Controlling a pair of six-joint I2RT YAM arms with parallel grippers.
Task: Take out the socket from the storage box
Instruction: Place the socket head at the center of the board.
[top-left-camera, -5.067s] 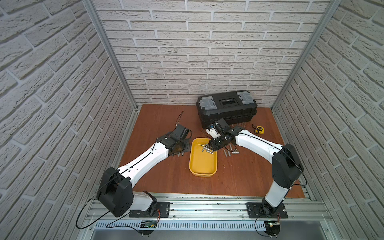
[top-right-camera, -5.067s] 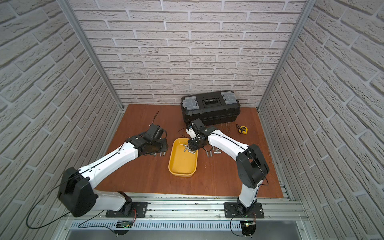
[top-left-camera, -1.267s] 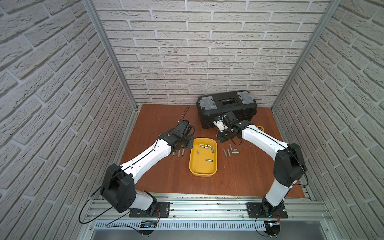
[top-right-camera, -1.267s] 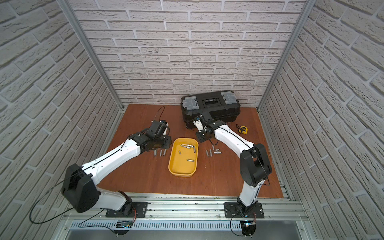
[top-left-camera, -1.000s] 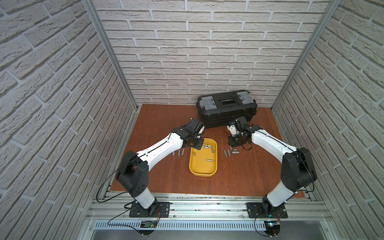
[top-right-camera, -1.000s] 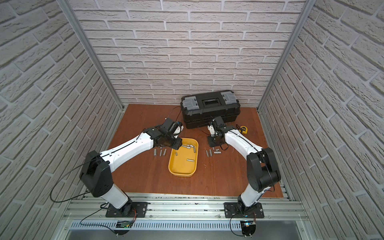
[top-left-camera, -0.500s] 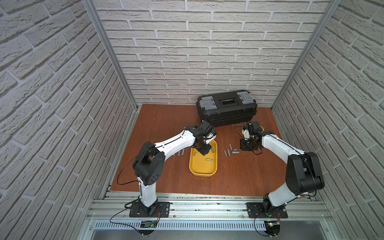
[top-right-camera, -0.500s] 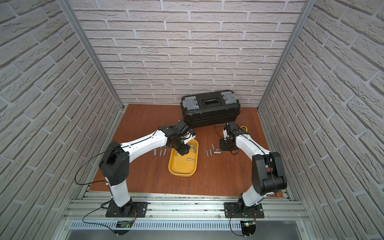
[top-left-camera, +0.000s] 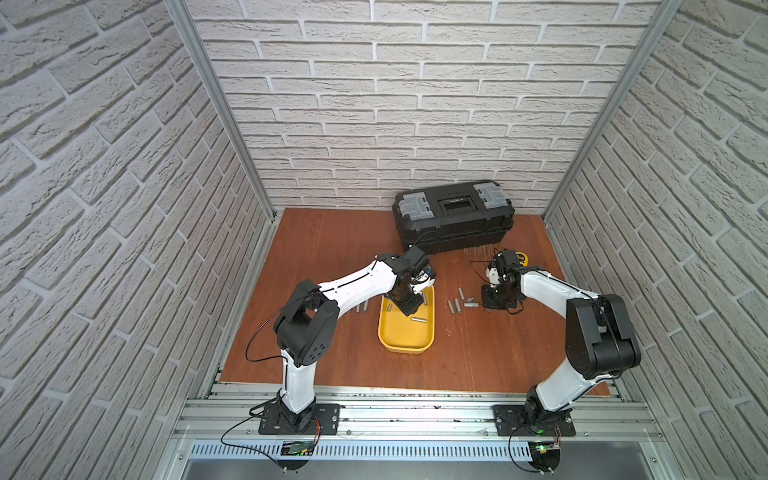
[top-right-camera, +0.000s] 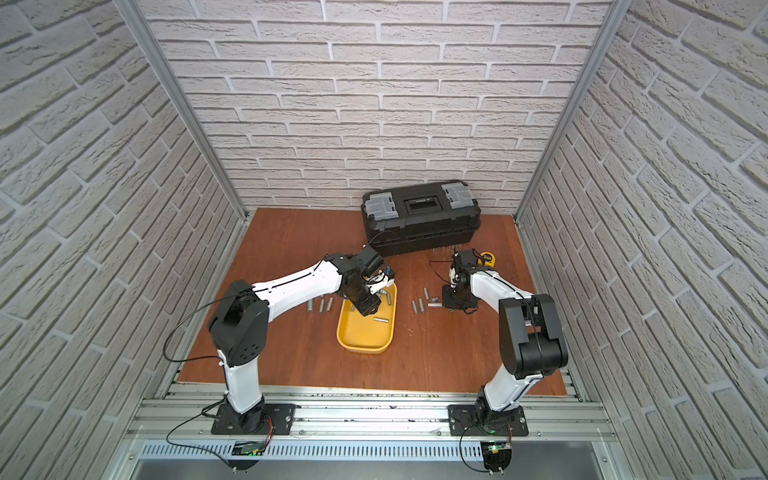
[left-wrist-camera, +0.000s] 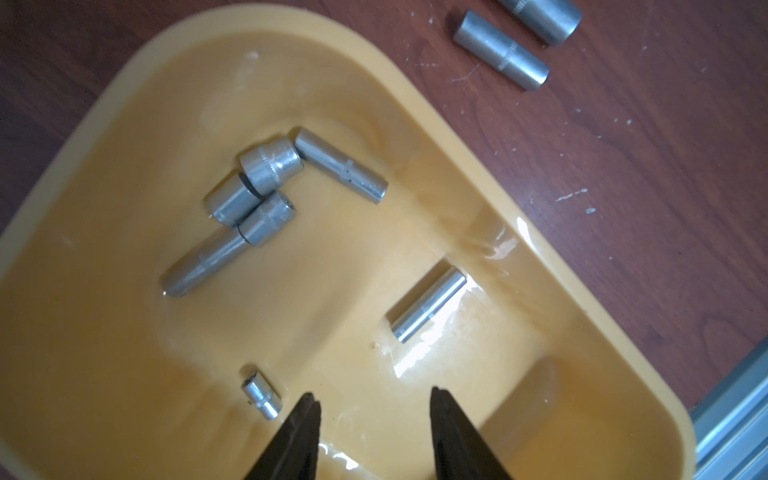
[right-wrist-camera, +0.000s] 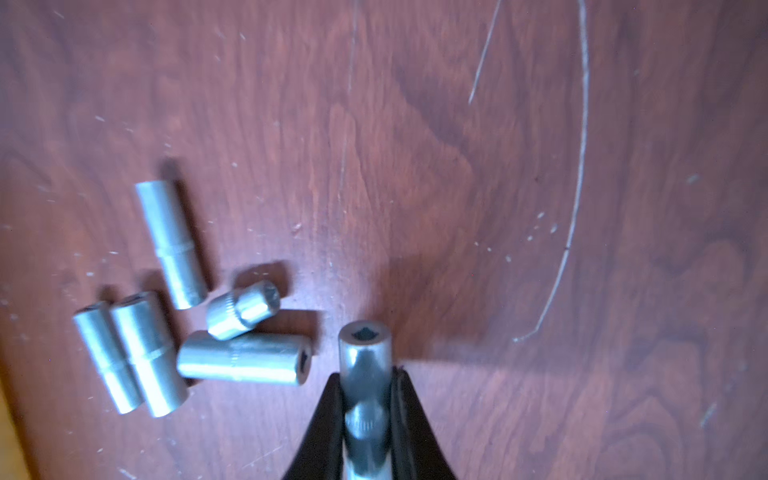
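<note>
The yellow storage box (top-left-camera: 407, 338) (top-right-camera: 365, 338) lies mid-table in both top views. In the left wrist view several steel sockets lie in the storage box (left-wrist-camera: 124, 332): a cluster (left-wrist-camera: 266, 166), a long one (left-wrist-camera: 428, 303) and a small one (left-wrist-camera: 262, 392). My left gripper (left-wrist-camera: 372, 397) (top-left-camera: 409, 305) hangs open over the box's far end, nothing between its fingers. My right gripper (right-wrist-camera: 366, 374) (top-left-camera: 490, 299) is low over the table to the right of the box, shut on a socket (right-wrist-camera: 365, 345) whose square hole faces outward.
Several loose sockets (right-wrist-camera: 245, 357) (top-left-camera: 457, 303) lie on the table beside the right gripper, and more sockets (top-left-camera: 361, 307) lie left of the box. A black toolbox (top-left-camera: 453, 216) stands at the back wall, with a yellow tape measure (top-left-camera: 521, 259) in front of it.
The left arm swung right until its open gripper came over the box. The right arm carried its socket right, away from the box, and down beside the loose sockets.
</note>
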